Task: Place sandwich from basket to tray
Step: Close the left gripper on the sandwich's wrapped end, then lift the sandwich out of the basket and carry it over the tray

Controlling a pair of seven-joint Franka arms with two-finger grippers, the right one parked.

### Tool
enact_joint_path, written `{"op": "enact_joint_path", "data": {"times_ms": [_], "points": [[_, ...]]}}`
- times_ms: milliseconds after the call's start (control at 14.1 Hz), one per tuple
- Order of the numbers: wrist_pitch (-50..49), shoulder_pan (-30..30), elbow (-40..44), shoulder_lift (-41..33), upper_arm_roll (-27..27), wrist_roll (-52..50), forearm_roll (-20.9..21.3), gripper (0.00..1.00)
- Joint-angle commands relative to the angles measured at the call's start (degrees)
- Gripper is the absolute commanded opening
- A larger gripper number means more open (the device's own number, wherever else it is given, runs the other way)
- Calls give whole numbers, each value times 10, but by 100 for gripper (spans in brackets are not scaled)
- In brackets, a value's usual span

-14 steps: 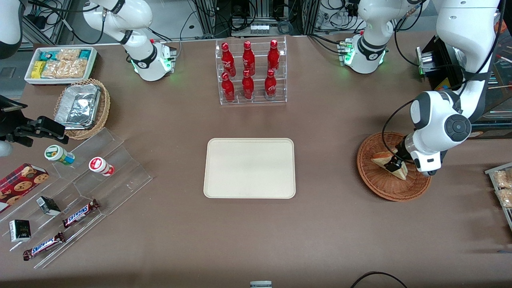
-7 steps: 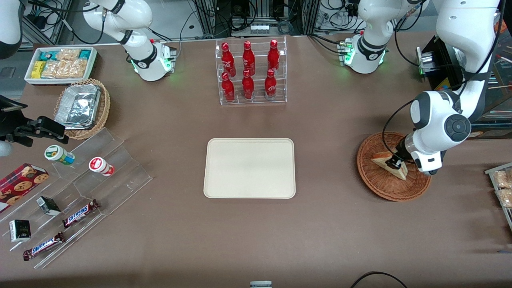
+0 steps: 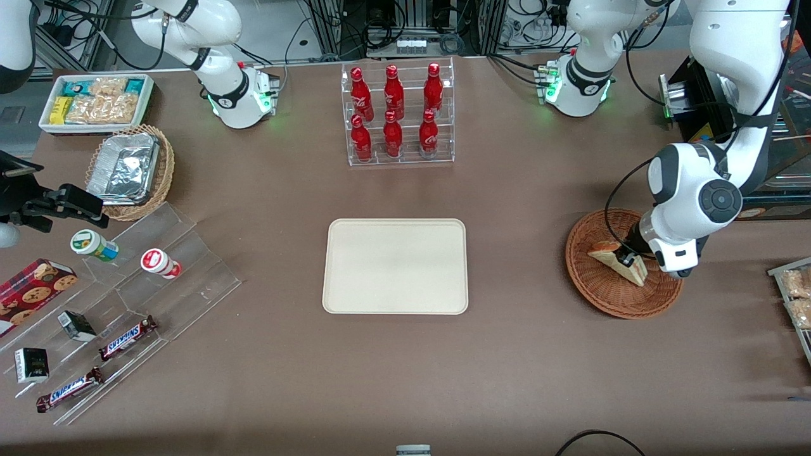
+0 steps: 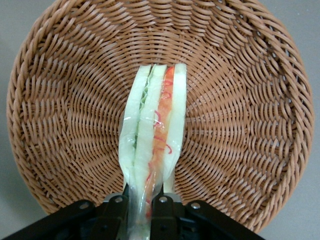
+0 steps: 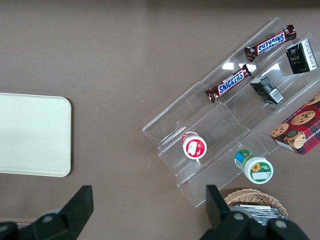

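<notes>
So the sandwich [image 4: 152,150] is standing on edge inside the basket [image 3: 608,297], and the gripper [image 4: 142,205] has both fingers [image 4: 116,210] pinched tight on one end of it, well above the basket floor. Basket sits toward the working arm's end of the table from the tray [image 3: 395,304], well apart from it. Bottle rack [image 3: 398,114] is farther from the front camera than the tray.

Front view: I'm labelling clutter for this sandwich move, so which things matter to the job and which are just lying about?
Belonging to the job:
sandwich, in the basket
gripper, shut on the sandwich
tray, bare

Just lying about:
cola bottles
foil container
Snickers bars
cookie box
</notes>
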Motion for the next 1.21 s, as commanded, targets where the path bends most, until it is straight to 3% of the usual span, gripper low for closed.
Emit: {"op": "enact_joint_path", "data": {"times_ms": [0,213,639,1137], "points": [[-56,-10,22,-31,0,-10,26,10],[-151,-32,75,-44,-4,-5,70,10],[-274,-104,179,-43,-5,-5,69,12],[-311,-203,255,-38,-5,-6,61,12]]}}
